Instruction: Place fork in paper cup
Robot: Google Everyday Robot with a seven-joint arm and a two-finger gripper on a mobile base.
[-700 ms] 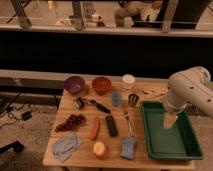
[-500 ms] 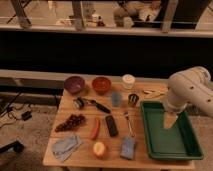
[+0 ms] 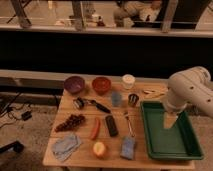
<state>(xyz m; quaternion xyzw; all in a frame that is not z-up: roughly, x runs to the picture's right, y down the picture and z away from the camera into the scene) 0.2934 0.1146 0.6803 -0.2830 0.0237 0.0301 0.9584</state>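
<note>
The fork (image 3: 129,123), thin and silver, lies flat on the wooden table just right of a black bar (image 3: 111,125). At the table's back edge the white paper cup (image 3: 128,81) stands upright. My gripper (image 3: 170,121) hangs pointing down over the green tray (image 3: 165,144), to the right of the fork and well in front of the cup. It is open and holds nothing. The pale arm bends in from the right edge.
A blue-grey cup (image 3: 116,98) and a dark metal cup (image 3: 133,99) stand between fork and paper cup. Purple bowl (image 3: 74,84), red bowl (image 3: 101,85), black-handled utensil (image 3: 92,104), grapes (image 3: 70,122), apple (image 3: 99,148), blue sponge (image 3: 128,147) and cloth (image 3: 66,145) fill the table.
</note>
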